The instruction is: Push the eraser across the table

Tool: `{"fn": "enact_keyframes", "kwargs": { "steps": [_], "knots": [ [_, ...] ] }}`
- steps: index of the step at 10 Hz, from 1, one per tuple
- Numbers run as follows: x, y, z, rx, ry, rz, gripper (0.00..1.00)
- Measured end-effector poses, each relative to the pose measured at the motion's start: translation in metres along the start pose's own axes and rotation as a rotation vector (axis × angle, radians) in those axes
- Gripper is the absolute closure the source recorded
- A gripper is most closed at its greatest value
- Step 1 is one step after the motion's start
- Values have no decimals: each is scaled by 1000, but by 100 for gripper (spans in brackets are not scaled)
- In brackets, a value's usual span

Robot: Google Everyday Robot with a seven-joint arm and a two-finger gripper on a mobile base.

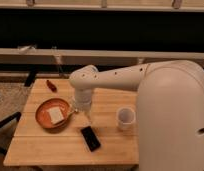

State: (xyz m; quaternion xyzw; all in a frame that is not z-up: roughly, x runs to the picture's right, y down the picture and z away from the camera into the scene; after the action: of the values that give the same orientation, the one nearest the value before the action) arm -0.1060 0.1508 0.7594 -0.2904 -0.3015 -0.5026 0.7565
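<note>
A flat black rectangular block (pixel 90 138), which looks like the eraser, lies on the wooden table (pixel 45 147) near the front middle. My white arm reaches in from the right and bends down over the table. My gripper (pixel 79 113) hangs low just right of an orange plate (pixel 42 116), behind and slightly left of the black block and apart from it. A pale square block (pixel 56 115) lies in the plate.
A white cup (pixel 125 118) stands on the table's right side, close to my body. A small red object (pixel 52 86) lies at the back left. A dark bench or ledge runs behind the table.
</note>
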Motion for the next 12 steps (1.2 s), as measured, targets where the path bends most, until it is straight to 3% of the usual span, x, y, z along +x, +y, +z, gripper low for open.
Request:
{"fn": "enact_keyframes", "kwargs": {
  "steps": [6, 12],
  "knots": [
    [19, 11, 27, -20, 64, 76, 20],
    [18, 34, 49, -60, 55, 144, 20]
  ]
}}
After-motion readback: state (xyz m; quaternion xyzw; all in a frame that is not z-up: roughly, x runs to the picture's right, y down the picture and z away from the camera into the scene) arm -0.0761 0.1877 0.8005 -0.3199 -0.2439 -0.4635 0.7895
